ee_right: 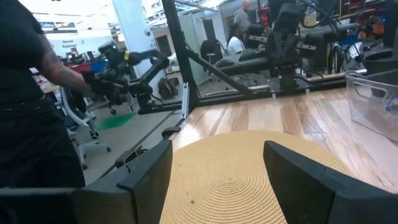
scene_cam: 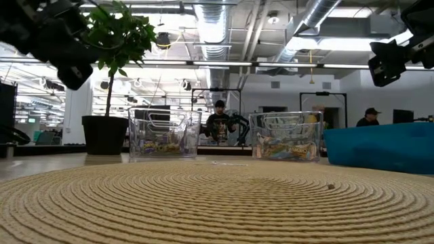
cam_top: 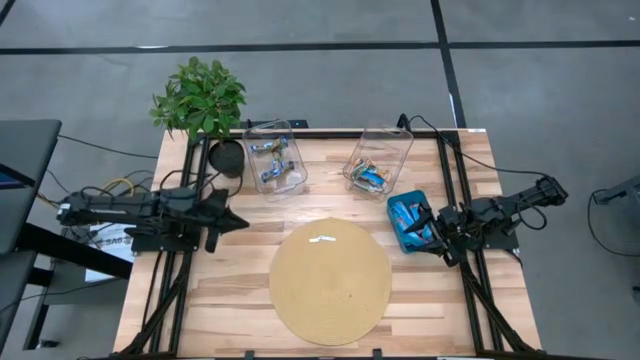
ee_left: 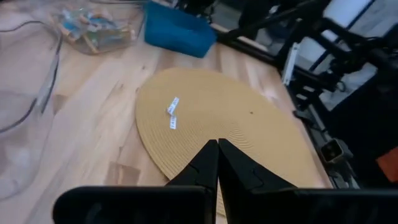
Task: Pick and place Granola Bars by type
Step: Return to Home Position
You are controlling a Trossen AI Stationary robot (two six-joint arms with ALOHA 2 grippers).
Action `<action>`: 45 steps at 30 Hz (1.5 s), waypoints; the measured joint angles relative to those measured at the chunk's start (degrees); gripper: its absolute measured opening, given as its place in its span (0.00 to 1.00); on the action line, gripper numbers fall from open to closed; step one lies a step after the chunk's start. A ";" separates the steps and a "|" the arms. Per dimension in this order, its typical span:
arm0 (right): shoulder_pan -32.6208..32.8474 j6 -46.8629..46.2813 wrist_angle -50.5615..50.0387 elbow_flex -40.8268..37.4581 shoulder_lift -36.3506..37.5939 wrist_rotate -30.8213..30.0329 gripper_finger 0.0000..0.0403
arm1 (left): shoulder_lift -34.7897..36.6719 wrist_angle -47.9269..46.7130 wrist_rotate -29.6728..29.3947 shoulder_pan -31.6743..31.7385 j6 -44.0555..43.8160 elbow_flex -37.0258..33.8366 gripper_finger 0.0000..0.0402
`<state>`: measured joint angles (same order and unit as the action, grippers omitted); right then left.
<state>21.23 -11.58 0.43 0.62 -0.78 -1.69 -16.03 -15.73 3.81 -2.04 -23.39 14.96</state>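
Granola bars lie in three places. Silvery multicoloured ones sit in the left clear bin (cam_top: 275, 160), blue and orange ones in the right clear bin (cam_top: 370, 176), and blue ones in the teal tray (cam_top: 409, 220). My left gripper (cam_top: 240, 221) hangs shut over bare wood left of the round woven mat (cam_top: 330, 282); its shut tips (ee_left: 217, 148) point at the mat. My right gripper (cam_top: 437, 240) hovers open at the tray's right edge. In its wrist view its fingers (ee_right: 217, 171) frame the mat and hold nothing.
Small white scraps (ee_left: 172, 106) lie on the far part of the mat. A potted plant (cam_top: 205, 100) stands at the far left corner, beside the left bin. In the low view both bins (scene_cam: 165, 135) (scene_cam: 288, 137) and the tray (scene_cam: 380, 146) stand behind the mat. People show beyond the table.
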 joint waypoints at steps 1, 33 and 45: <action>0.00 0.00 0.00 0.00 0.00 0.00 0.61 | 2.11 0.00 0.35 0.00 0.30 -1.22 0.00; 0.00 -0.01 0.00 -0.01 -0.01 0.00 0.61 | 15.75 17.75 -3.20 0.02 13.37 -14.36 0.00; 0.01 -0.01 0.00 -0.02 -0.01 0.00 0.61 | 15.75 17.70 -3.43 0.01 13.58 -14.40 0.00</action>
<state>21.24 -11.60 0.43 0.60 -0.79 -1.69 -0.27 1.97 0.38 -2.04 -9.81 0.56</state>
